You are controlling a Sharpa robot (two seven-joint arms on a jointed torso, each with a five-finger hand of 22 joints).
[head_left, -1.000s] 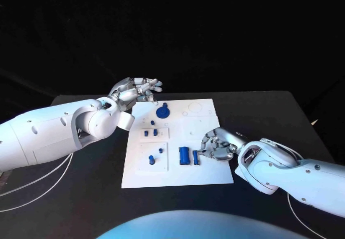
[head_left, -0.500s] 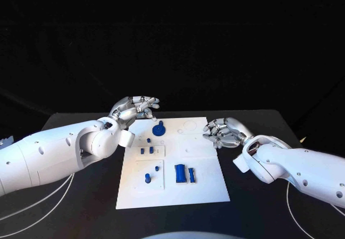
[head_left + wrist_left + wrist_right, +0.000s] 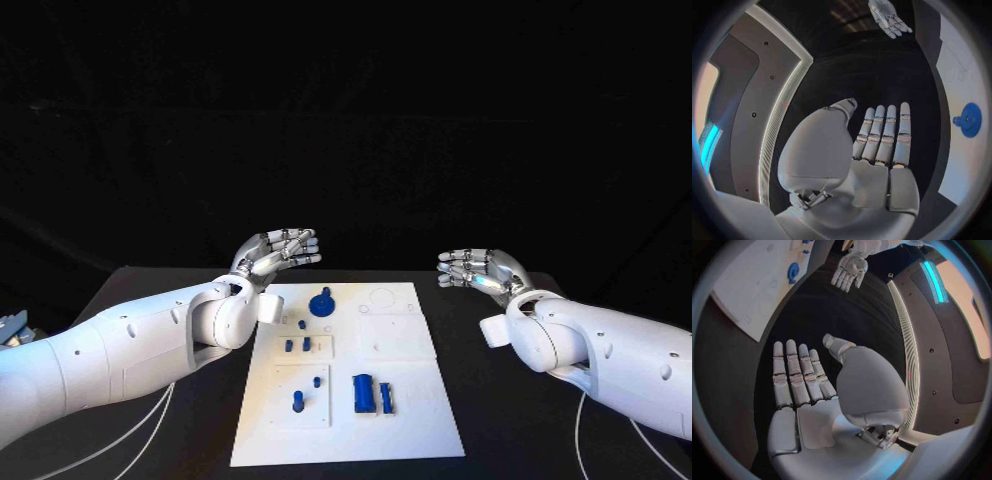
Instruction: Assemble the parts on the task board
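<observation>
Both hands are up off the table here and holding nothing. The left hand [image 3: 278, 250] sits left of centre in the head view, just past the far left corner of the board [image 3: 404, 400], open with the fingers close together. From its own wrist camera the left hand [image 3: 873, 150] is flat, fingers straight and side by side, nothing in the palm. The right hand [image 3: 477, 270] mirrors it right of centre, off the board's far right corner, also open-palmed and empty; its wrist view shows the same flat right hand [image 3: 811, 390].

The board lies in the lower middle of the head view, running toward the bottom edge. What's on it:
- a blue gear [image 3: 323, 301] near the far left end, also visible at the right edge of the left wrist view [image 3: 969, 120]
- a raised square plate [image 3: 304, 346] below that with a couple of small blue pegs [image 3: 297, 345] standing in it
- another plate [image 3: 302, 393] nearer the bottom with two more pegs [image 3: 299, 400]
- a bigger blue block [image 3: 364, 393] with a thin blue bar [image 3: 387, 395] just beside it, lower centre

The right half of the board has faint circle outlines [image 3: 384, 297]; can't tell if they're recesses.
</observation>
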